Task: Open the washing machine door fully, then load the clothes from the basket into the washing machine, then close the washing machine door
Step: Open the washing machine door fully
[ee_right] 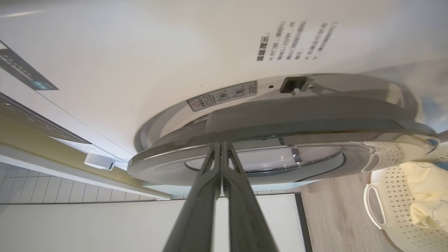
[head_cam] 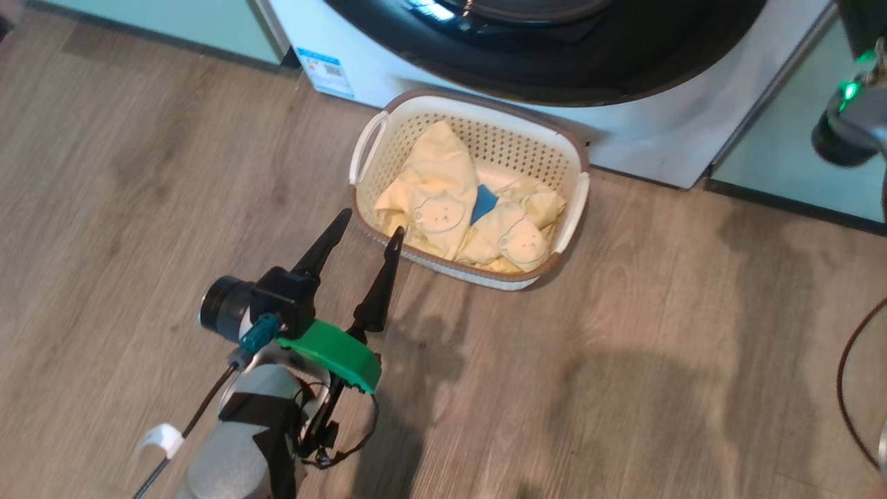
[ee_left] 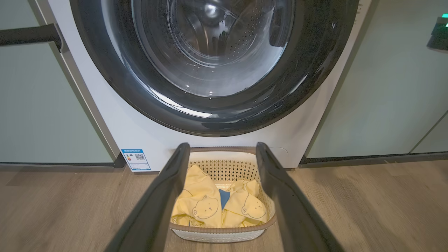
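Washing machine door point(ee_right: 297, 115) ajar; rigid, glossy, probably slippery, so best taken at its rim. Right pincer point(ee_right: 221, 147) clenched empty, tips at that rim. Left pincer point(head_cam: 371, 223) released beside basket point(head_cam: 478, 104); clothes point(head_cam: 443, 201) inside look soft and light.

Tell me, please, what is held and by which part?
Nothing: left end effector open, empty; right end effector shut empty, tips at the edge of the washing machine door.
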Controlling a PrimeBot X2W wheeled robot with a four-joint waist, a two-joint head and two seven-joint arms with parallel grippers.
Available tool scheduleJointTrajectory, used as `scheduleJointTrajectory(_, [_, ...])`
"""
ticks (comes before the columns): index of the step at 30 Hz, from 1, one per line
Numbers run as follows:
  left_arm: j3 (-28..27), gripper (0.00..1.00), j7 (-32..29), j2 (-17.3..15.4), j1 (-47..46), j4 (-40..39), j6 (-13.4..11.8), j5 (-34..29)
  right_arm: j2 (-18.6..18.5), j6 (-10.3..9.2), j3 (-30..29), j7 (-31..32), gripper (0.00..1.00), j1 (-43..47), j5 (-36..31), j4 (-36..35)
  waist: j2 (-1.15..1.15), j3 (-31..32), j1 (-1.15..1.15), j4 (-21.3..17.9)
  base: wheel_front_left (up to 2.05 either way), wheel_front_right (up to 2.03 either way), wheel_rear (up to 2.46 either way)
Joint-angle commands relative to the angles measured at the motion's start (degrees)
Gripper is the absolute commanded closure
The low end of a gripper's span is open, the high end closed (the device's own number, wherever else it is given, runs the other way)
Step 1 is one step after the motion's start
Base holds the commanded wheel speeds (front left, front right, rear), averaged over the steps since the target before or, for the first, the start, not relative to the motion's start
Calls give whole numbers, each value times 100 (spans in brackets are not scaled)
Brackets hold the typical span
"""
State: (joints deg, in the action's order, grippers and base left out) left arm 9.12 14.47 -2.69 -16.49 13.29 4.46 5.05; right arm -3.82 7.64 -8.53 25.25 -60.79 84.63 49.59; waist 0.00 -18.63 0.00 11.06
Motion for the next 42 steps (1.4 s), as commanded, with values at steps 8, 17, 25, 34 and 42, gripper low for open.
scheduleJointTrajectory(8, [-16, 0, 52, -32, -263, -263, -1, 68, -124, -15, 139, -70, 100, -1007, -119, 273, 0, -285, 0, 317, 0, 0, 0])
scheduleJointTrajectory(17, [125, 0, 52, -22, -345, -335, -50, 155, -261, -15, 220, -200, 100, -1612, -286, 749, 0, -530, 0, 469, 0, 0, 0])
scheduleJointTrajectory(25, [285, 0, 52, -20, -438, -342, -152, 296, -318, -15, 369, -200, 100, -1866, -447, 1073, 0, -659, 0, 524, 0, 0, 0])
scheduleJointTrajectory(34, [328, 0, 52, -20, -485, -329, -202, 347, -309, -15, 509, 131, 100, -1906, -467, 1145, 0, -701, 0, 517, 0, 0, 0])
scheduleJointTrajectory(42, [331, 0, 52, -20, -515, -315, -191, 339, -264, -15, 659, 574, 100, -1730, -441, 980, 0, -687, 0, 476, 0, 0, 0])
